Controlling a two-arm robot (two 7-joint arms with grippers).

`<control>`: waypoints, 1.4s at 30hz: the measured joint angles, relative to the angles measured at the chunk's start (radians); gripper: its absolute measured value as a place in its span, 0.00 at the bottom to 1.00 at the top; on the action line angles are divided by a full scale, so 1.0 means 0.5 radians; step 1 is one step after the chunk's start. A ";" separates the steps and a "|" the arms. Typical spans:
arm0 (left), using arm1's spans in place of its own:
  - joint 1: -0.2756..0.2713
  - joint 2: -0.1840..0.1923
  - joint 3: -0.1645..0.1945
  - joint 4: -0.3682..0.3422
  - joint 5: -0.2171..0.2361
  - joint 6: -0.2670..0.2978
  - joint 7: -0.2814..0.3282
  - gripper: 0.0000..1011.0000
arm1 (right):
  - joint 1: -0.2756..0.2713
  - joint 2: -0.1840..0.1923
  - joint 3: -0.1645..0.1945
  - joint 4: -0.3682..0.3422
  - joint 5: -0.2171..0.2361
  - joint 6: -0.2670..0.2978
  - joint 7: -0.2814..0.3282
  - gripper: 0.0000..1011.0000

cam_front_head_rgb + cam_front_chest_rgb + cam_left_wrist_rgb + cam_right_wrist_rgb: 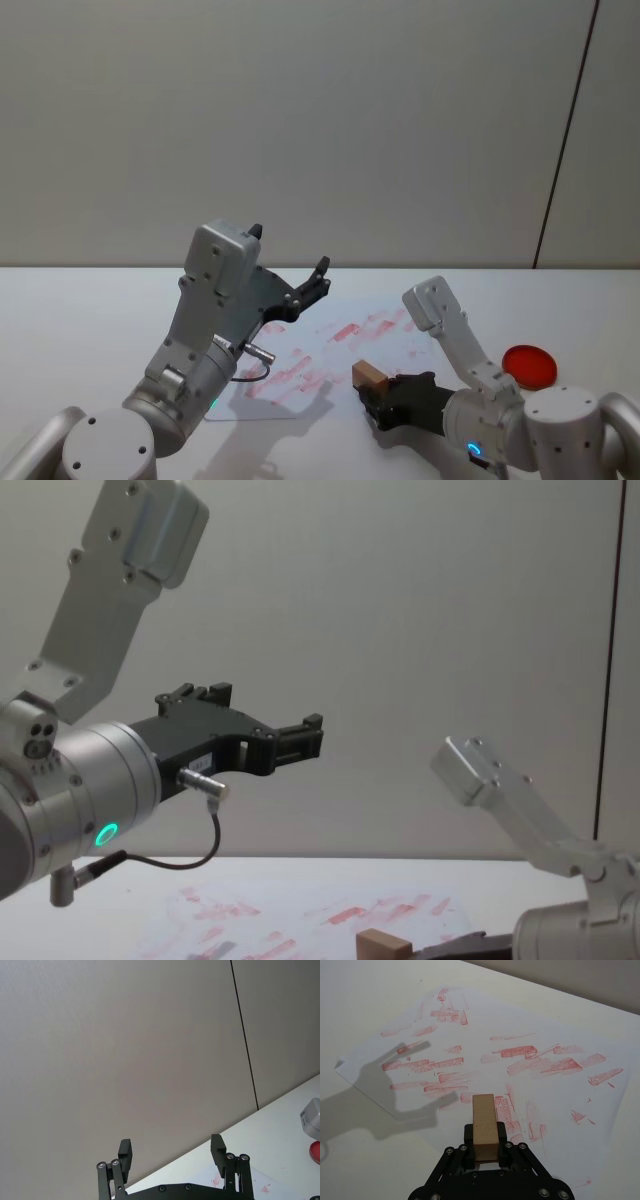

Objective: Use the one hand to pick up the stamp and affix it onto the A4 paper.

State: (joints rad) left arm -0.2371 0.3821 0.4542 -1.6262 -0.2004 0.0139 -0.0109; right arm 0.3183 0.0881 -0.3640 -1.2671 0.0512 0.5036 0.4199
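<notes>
**Stamp gripped, hanging over the sheet, press yet to come**

The tabletop (pixel 80 300) is a plain, matte pale surface running back to a bare wall. On it lies the A4 paper (pixel 485 1035), flat and white, crowded with smudgy red bars, some crisp-edged and others dragged into streaks.

The left gripper (pixel 290 250) is raised high above the sheet's far left side. Its black fingers are spread wide on nothing, so it looks idle.

The right gripper (pixel 375 395) sits low at the paper's near edge, its slim black fingers closed against the two sides of the stamp (pixel 484 1120). Off to the right, well apart from the sheet, lies the ink pad (pixel 528 366), a flat round glossy red disc.

The stamp is the smallest piece: a smooth, light-brown wooden block with square corners, jutting forward from the fingers over the near part of the paper. I can't tell whether it touches the sheet.

As I read it, the pick-up is done and the pressing is in hand. The next move calls for bringing the block's printing face flat onto the paper and pushing straight down. Any sideways slip would smear.
</notes>
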 joint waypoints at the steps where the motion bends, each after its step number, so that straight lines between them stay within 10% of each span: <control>1: 0.000 0.000 0.000 0.000 0.000 0.000 0.000 0.99 | 0.002 -0.001 -0.001 0.003 -0.001 0.000 0.000 0.22; 24: 0.000 0.000 0.000 0.000 0.000 0.000 0.000 0.99 | -0.006 0.016 0.058 -0.281 0.259 -0.094 -0.050 0.22; 42: 0.000 0.000 0.000 0.000 0.000 0.000 0.000 0.99 | -0.164 0.229 0.242 -0.632 0.430 -0.055 -0.264 0.22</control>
State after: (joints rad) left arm -0.2372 0.3821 0.4542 -1.6262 -0.2004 0.0139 -0.0109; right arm 0.2366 0.2027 -0.2429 -1.5833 0.2662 0.4760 0.2880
